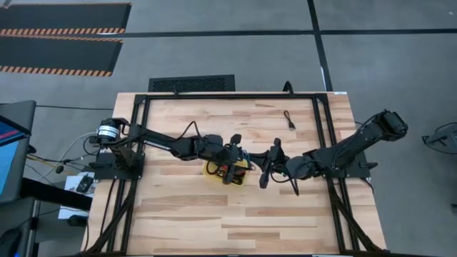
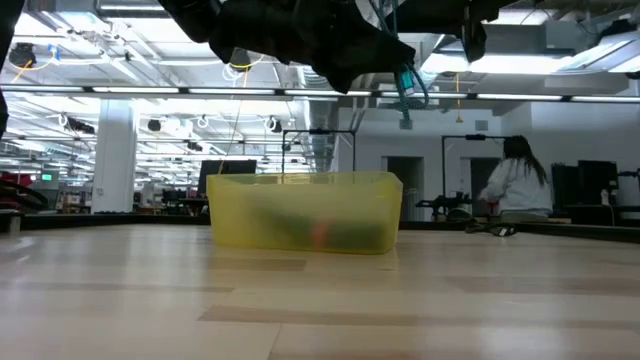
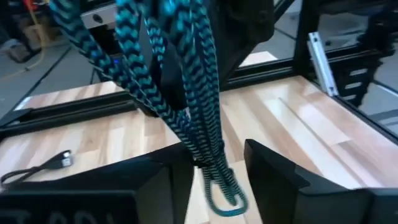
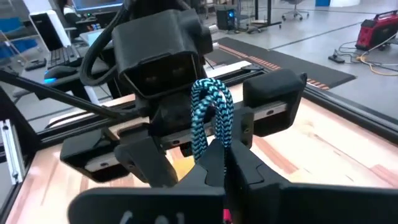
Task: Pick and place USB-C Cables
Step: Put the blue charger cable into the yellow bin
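Observation:
A teal braided USB-C cable (image 3: 186, 93) hangs in several loops above the yellow tray (image 1: 211, 171), which stands mid-table with other bundles, seen as blurs, inside it (image 2: 320, 232). My right gripper (image 4: 225, 163) is shut on the teal cable and reaches in roughly level from the table's right. My left gripper (image 3: 217, 180) faces it from the left, over the tray. It is open, its fingers on either side of the cable's lower loop (image 3: 224, 196). Whether they touch the loop I cannot tell. A dark cable (image 1: 289, 119) lies flat on the table at the far right. My right gripper pinches the teal cable's gathered strands (image 4: 214, 149) between its two fingers, coming roughly level from the table's right. A bent loop (image 4: 211, 99) stands out past the fingertips. The bundle is lifted clear, above the tray.
A black frame (image 1: 228, 96) runs around the table's far part and down both sides. The wood near the front edge (image 1: 235, 221) is bare. A person (image 2: 515, 180) stands in the room beyond the table.

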